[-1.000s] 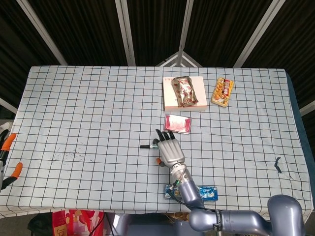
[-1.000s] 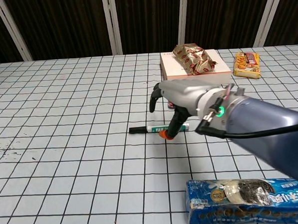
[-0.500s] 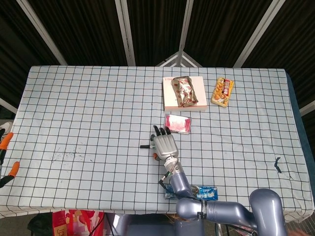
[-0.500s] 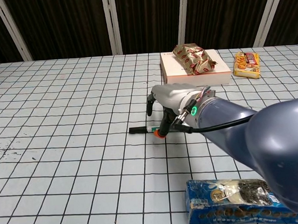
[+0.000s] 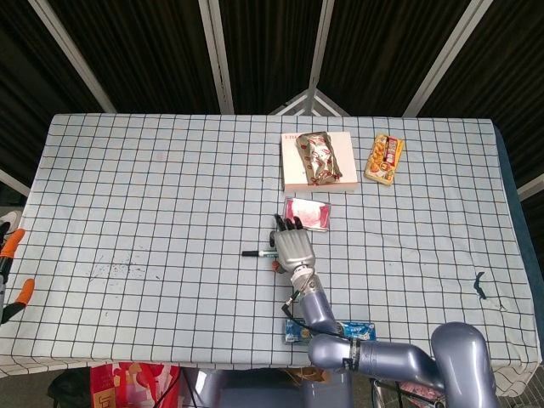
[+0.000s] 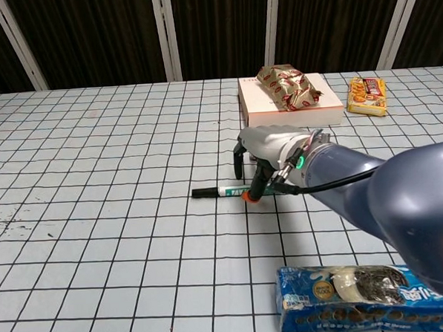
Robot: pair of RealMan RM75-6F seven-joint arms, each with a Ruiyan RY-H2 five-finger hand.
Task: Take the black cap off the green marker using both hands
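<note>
The green marker [image 5: 265,252] [image 6: 230,189] lies flat on the checked tablecloth, its black cap [image 5: 250,253] [image 6: 203,191] pointing left. My right hand [image 5: 293,248] [image 6: 269,150] arches over the marker's right part. Its fingers [image 6: 239,156] reach down on the far side and its orange-tipped thumb [image 6: 254,192] stands at the near side. Nothing shows the marker lifted or pinched. Of my left hand [image 5: 12,265] only dark, orange-tipped fingers show at the far left edge, off the table, spread with nothing between them.
Behind my right hand lies a pink packet [image 5: 308,212]. Further back, a pale box with a snack bag on top [image 5: 316,161] [image 6: 288,95] sits beside an orange snack pack [image 5: 383,159] [image 6: 366,95]. A blue biscuit packet [image 5: 350,331] [image 6: 362,296] lies at the near edge.
My right hand shifted left, then back right and slightly farther over the marker, and its fingers came down closer. The marker has not moved. The left fingertips drifted slightly.
</note>
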